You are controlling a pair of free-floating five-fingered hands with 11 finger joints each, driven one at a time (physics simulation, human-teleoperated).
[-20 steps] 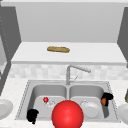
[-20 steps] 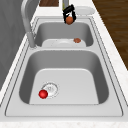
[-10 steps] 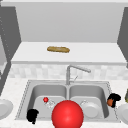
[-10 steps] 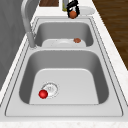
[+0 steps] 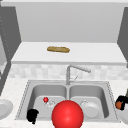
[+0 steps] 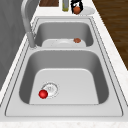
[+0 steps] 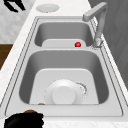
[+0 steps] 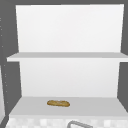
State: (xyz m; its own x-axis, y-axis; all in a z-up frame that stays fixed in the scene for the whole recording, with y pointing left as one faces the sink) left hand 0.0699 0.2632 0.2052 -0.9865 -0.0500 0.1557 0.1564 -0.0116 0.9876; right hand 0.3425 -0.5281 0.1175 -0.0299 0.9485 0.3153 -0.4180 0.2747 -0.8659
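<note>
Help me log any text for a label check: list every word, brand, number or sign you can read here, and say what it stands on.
None: no readable word, number, brand or sign anywhere.
The bottle on the counter by the right hand shows no legible label.
The bread loaf, shelf, faucet, sink, plate and red ball are plain.

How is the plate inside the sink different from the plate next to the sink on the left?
The plate in the sink lies down in the right basin, while the plate on the counter sits beside the left basin. In the right side view the sink plate lies by the drain, and the counter plate sits on the white counter. Both are white and round.
</note>
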